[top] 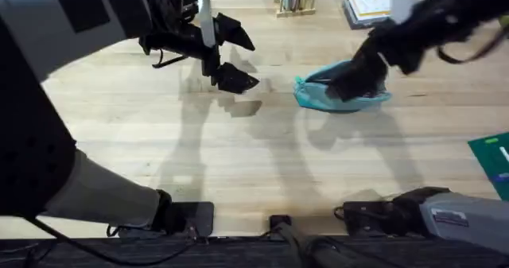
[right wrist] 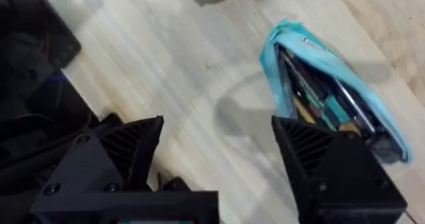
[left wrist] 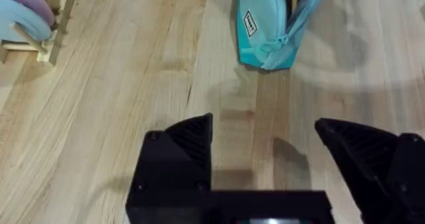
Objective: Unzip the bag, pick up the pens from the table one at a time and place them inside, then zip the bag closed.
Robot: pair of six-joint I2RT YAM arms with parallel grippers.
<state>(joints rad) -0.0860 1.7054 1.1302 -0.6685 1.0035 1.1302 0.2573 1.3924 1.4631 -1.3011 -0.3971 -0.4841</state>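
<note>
The right pincer (top: 359, 77), black fingers spread wide, hangs just over the long, soft teal-blue fabric pencil pouch (top: 343, 97), nothing pinched between its fingers (right wrist: 319, 157). The pouch lies on the pale butcher-block wooden counter (top: 238, 157), right of centre and toward the far side. Its zipper gapes open along its length; in the right wrist view (right wrist: 332, 98) dark, green and yellowish stick shapes lie inside, though which are pens cannot be told. In the left wrist view the pouch's end (left wrist: 265, 31) shows a small white label and a teal pull tab at the puckered corner.

The left pincer (top: 231, 61), also black and spread open with nothing held, hovers above bare counter to the left of the pouch, well apart from it.
</note>
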